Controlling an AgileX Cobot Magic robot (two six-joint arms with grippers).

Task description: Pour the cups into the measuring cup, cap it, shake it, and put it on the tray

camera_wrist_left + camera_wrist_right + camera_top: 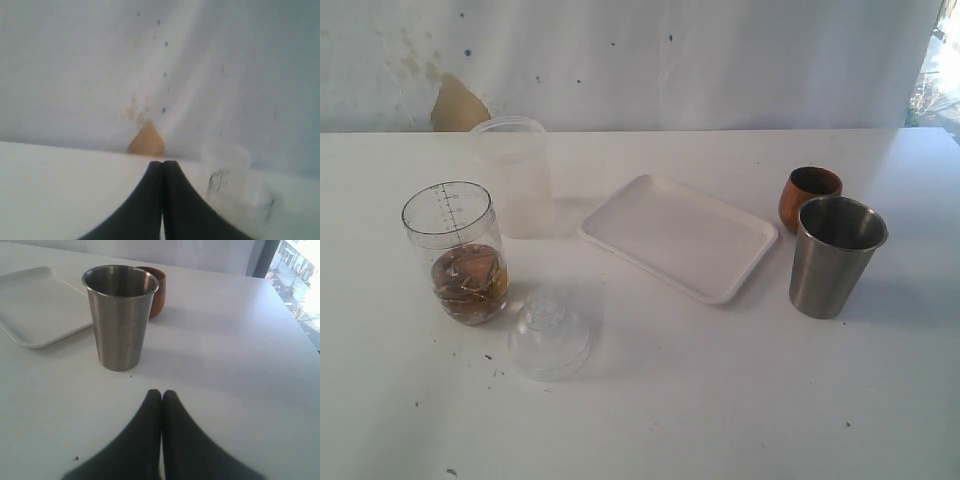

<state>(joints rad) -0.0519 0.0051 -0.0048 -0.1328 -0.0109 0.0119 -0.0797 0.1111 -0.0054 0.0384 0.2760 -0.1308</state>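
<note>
Right gripper [161,394]: fingers pressed together, empty. Left gripper [162,164]: same. The tapered stainless-steel tumbler [835,258] stands upright, long axis vertical and mouth up, close ahead of the right gripper, so the right arm is nearer. Exterior view: tumbler at 4 o'clock of the flat white rectangular tray [678,236], small reddish-brown wooden cup [808,195] at the tumbler's 11, clear graduated measuring cup [457,250] at the tray's 9.

Graduations on measuring cup [454,250] unreadable.

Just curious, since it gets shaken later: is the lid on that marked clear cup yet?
Off. The measuring cup stands open-topped; the cap sits on the table beside it.
</note>
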